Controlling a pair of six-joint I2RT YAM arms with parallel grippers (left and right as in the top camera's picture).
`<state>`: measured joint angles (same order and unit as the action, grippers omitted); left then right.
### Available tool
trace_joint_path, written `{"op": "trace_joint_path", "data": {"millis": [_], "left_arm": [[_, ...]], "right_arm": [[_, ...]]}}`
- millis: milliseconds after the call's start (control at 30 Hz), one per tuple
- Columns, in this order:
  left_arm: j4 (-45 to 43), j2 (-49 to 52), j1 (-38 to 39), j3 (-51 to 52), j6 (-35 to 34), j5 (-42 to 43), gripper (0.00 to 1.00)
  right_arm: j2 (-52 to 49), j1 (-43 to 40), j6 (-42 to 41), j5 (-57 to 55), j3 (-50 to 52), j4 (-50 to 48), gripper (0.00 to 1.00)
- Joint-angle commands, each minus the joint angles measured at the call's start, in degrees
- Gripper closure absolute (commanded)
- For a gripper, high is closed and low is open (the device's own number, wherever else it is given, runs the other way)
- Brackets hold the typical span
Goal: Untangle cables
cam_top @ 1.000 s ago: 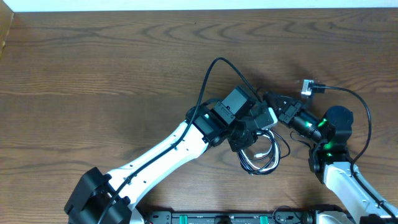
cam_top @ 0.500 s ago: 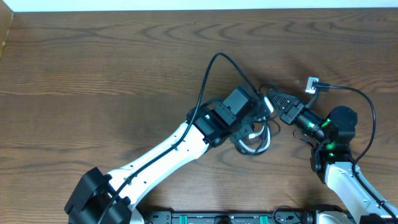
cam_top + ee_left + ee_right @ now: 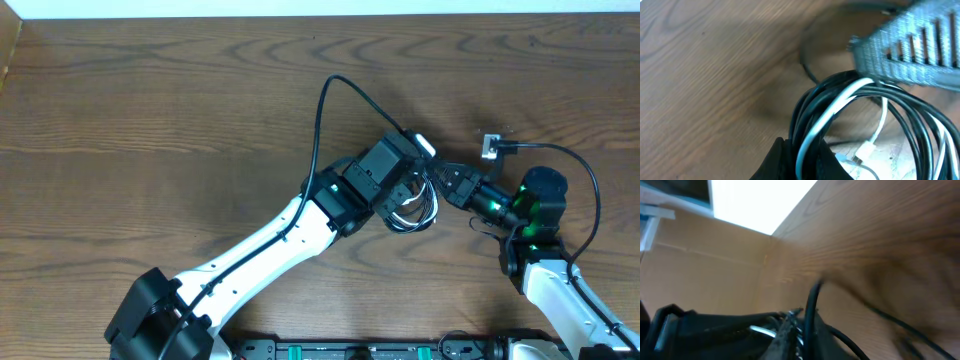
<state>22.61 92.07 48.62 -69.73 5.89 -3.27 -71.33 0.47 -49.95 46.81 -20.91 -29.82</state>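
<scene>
My left gripper [image 3: 408,195] is shut on the cables [image 3: 412,212], a bundle of black and white loops hanging just below it at the table's middle. In the left wrist view the fingers [image 3: 782,160] pinch the bundle [image 3: 850,100], and a white plug [image 3: 865,150] dangles under it. One black cable [image 3: 322,110] arcs away up and left over the wood. My right gripper [image 3: 437,172] points left, tip against the left gripper. In the right wrist view a black cable [image 3: 812,307] stands between its closed-in fingers [image 3: 785,337].
A black cord with a silvery plug [image 3: 490,147] curves round the right arm [image 3: 530,205] to the right. The left arm [image 3: 270,245] crosses the wooden table [image 3: 150,100] from the bottom left. A pale wall edge runs along the top.
The cable bundle has been drawn up and tighter under the left gripper. The black loop has swung further up and left. The right gripper is still close against the left one.
</scene>
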Motion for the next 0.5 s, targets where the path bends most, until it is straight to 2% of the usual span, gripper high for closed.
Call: {"op": "trace_joint_path", "data": {"millis": [0,67,100,233,267,400,467], "left_arm": [[-0.55,-0.44,-1.11,-0.5,-7.61,-2.38,0.92],[0.04,-0.46,-1.75,-0.5,-11.58,-2.38,0.92],[0.33,-0.44,-2.29,-0.5,-14.43,-2.4,0.92],[0.85,-0.44,-4.07,-0.5,-23.04,-2.38,0.92],[1.01,-0.44,-5.05,-0.5,-27.58,-2.38,0.92],[1.7,-0.44,-7.69,-0.5,-40.09,-2.36,0.92],[2.1,-0.44,-8.72,-0.5,-44.78,-2.38,0.92]], "right_arm": [[0.09,-0.39,3.82,-2.47,-0.04,2.89,0.79],[0.09,-0.39,3.82,-5.14,-0.04,5.79,0.68],[0.09,-0.39,3.82,-6.45,-0.04,7.21,0.57],[0.09,-0.44,5.79,-7.91,-0.04,10.4,0.31],[0.09,-0.44,6.58,-7.93,-0.04,11.37,0.24],[0.09,-0.44,6.78,-7.85,-0.04,12.72,0.13],[0.09,-0.44,6.75,-7.34,-0.04,13.09,0.04]]}}
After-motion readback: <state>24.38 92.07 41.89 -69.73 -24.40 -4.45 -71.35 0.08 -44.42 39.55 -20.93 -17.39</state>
